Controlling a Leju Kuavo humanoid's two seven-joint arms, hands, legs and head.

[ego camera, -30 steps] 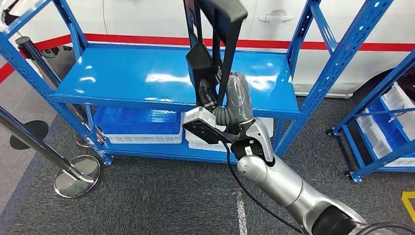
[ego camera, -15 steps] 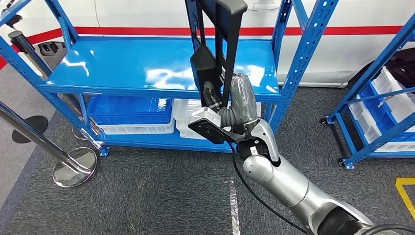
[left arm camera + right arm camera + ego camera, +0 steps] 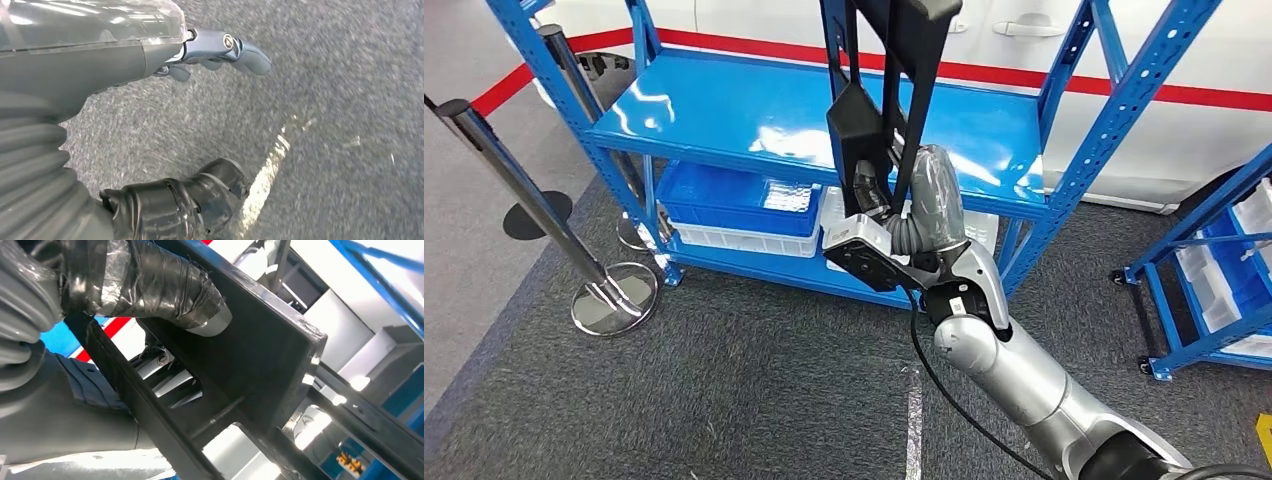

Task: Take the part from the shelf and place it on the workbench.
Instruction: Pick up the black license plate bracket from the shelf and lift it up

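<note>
I have the right hand [image 3: 886, 195] clasping the black metal bracket [image 3: 886, 70] at frame centre; it looks rigid, top-heavy, so grip low.

Your left robot hand [image 3: 150, 125] hangs over floor [image 3: 350, 100], holding nothing. Grey ribbed cover and clear casing near camera; dark taped thumb [image 3: 200, 200] and grey fingers [image 3: 245, 50] apart. Floor: grey speckled carpet, picture blurred. Pale worn line [image 3: 267, 170] crosses carpet beside thumb.
</note>
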